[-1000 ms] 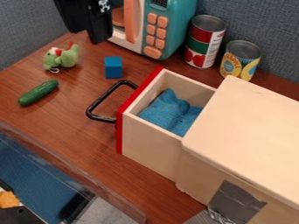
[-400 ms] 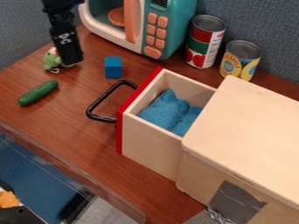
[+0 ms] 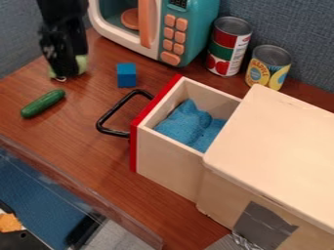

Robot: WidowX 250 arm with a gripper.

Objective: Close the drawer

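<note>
Relative to the frame 0.4 s earlier, the gripper has shifted a little to the left and downward in the view, farther from the wooden box; the drawer has not changed place. The gripper now lies to the upper left of the box, well apart from it, overlapping the green toy. How far open it is cannot be told, nor whether it has hold of anything; it is not touching the drawer. The drawer stands part-way out of the box's left side, its red front and black handle facing away from the box, with blue, soft-looking stuff inside. Handling, as judged: the drawer is stiff and probably of moderate weight, likely to slide with some wooden friction; its load appears light and yielding. Closing calls for a push rather than a grasp, best applied near the middle of the red front and directed straight toward the box. The handle offers a second contact, though its smooth bar might let the gripper slip; an off-centre push could make the drawer bind.
</note>
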